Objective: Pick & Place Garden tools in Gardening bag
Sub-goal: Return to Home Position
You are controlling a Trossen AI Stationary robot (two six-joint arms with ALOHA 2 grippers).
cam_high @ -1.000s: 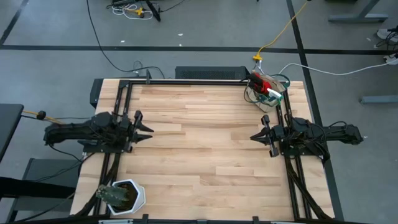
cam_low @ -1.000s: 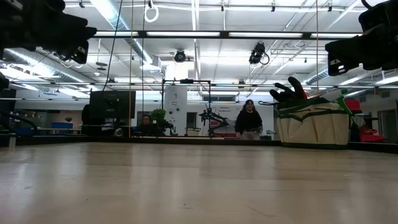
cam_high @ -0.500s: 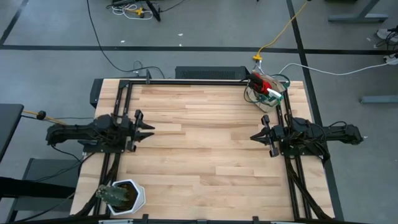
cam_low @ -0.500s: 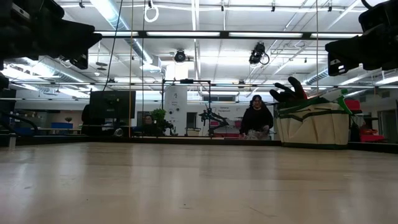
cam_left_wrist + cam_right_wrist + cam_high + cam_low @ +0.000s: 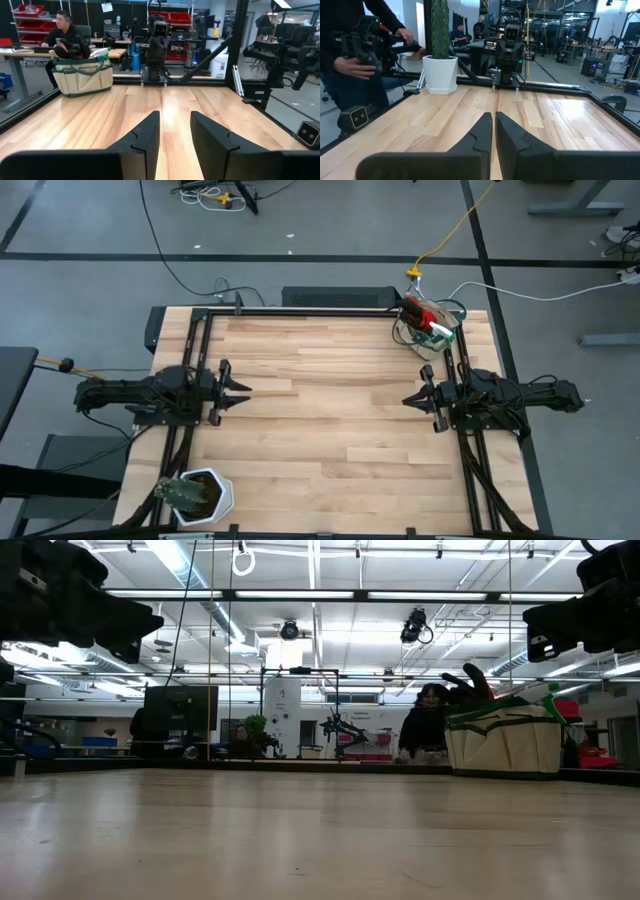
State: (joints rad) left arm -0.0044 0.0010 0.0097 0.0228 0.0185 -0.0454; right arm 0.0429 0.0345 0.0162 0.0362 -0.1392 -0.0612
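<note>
Two grippers: you have both empty. The left gripper (image 5: 238, 388) is narrowly parted and the right gripper (image 5: 410, 399) pinched together, at opposite table (image 5: 330, 430) edges.
Gardening bag (image 5: 503, 748): far right corner, garden tools (image 5: 420, 312) poking out.
Remaining: likely just parking the arms.

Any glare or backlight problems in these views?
High view: even light, no glare on the table; left gripper and right gripper both plain. Low view: ceiling strip lights backlight both into black silhouettes; the gardening bag reads fine. Left wrist view: bright sheen streak on the wood ahead of the gripper.
</note>
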